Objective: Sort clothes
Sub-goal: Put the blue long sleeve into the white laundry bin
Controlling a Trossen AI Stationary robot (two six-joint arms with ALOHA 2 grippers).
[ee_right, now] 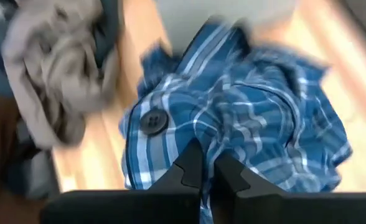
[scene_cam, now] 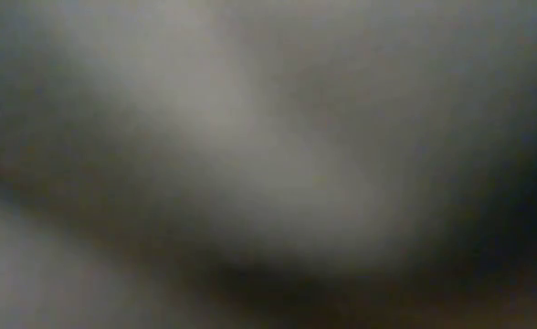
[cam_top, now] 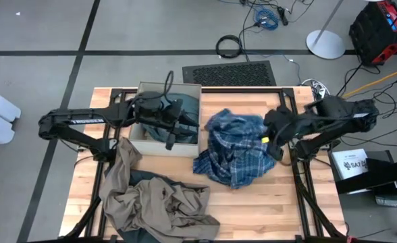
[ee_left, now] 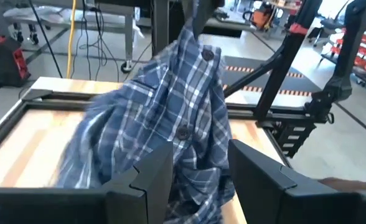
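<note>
On the right half of the pale wooden slat table (cam_top: 252,202), the blue-and-white plaid shirt (cam_top: 235,152) rises in a crumpled, peaked heap, its woven check cloth falling in soft folds with dark round buttons showing along the placket. The right gripper (ee_right: 201,165) is clenched on a fold of this shirt, its dark fingers pressed together with the fabric pinched between them; in the left wrist view the cloth hangs drawn upward from that pinch into a draped cone. The left gripper (cam_top: 169,135) hovers over the square beige cardboard box (cam_top: 144,138) at the table's back left, its fingers parted and empty. Inside the box lies a teal-grey garment (cam_top: 188,108), smooth and dull. At the front left, the khaki-tan garment (cam_top: 154,202) sprawls in loose, rumpled ridges, one sleeve-like strip reaching up toward the box. A dark navy edge (cam_top: 127,235) peeks from beneath it. The low view shows only a grey blur.
</note>
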